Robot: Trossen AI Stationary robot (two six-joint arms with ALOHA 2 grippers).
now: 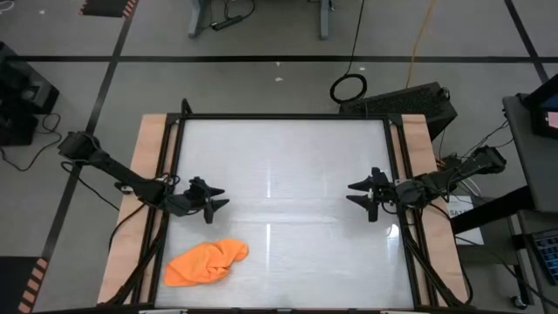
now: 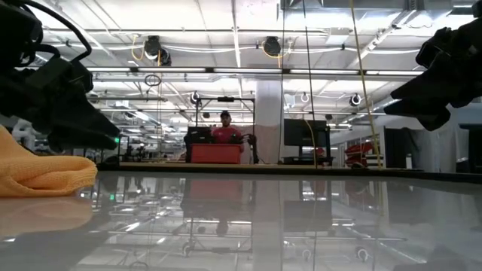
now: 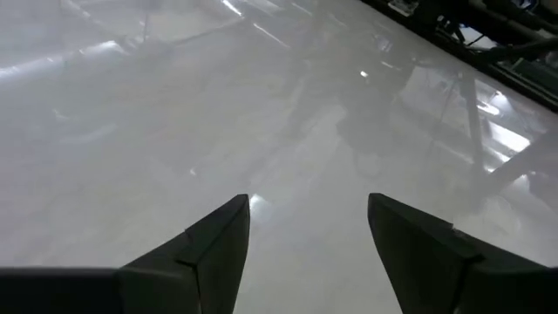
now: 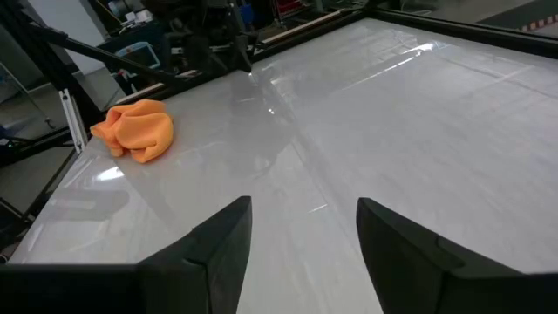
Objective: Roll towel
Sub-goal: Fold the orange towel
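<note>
The orange towel [image 1: 207, 262] lies crumpled in a loose heap on the white tabletop near the near left corner; it also shows in the low view [image 2: 41, 172] and the right wrist view [image 4: 135, 129]. My left gripper [image 1: 216, 198] is open and empty above the table, just beyond the towel's far side. My right gripper [image 1: 359, 196] is open and empty over the table's right part, far from the towel. In the left wrist view my left gripper [image 3: 307, 222] has only bare table under it.
The white tabletop [image 1: 288, 174] is framed by dark rails and wooden side strips [image 1: 150, 148]. A person [image 2: 224, 128] stands behind a red box far off in the room beyond the far edge.
</note>
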